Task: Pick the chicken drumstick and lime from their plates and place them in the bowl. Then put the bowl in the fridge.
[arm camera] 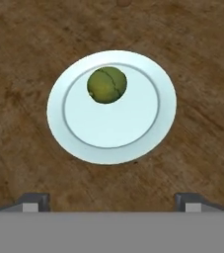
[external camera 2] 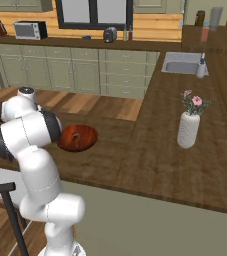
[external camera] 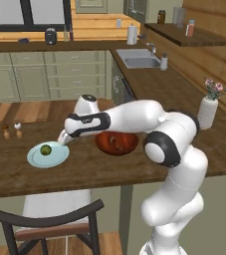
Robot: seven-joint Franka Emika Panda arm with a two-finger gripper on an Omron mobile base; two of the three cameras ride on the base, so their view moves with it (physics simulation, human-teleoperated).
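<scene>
The gripper is hovering above the lime with its fingers spread wide and nothing between them. The lime is sitting on a pale blue plate on the wooden counter. Just to its right, the bowl is holding the chicken drumstick. Seemingly the drumstick step is done; the lime and the fridge step are waiting.

bowl: far rim behind arm | gripper: only fingertips visible, rest cut off
</scene>
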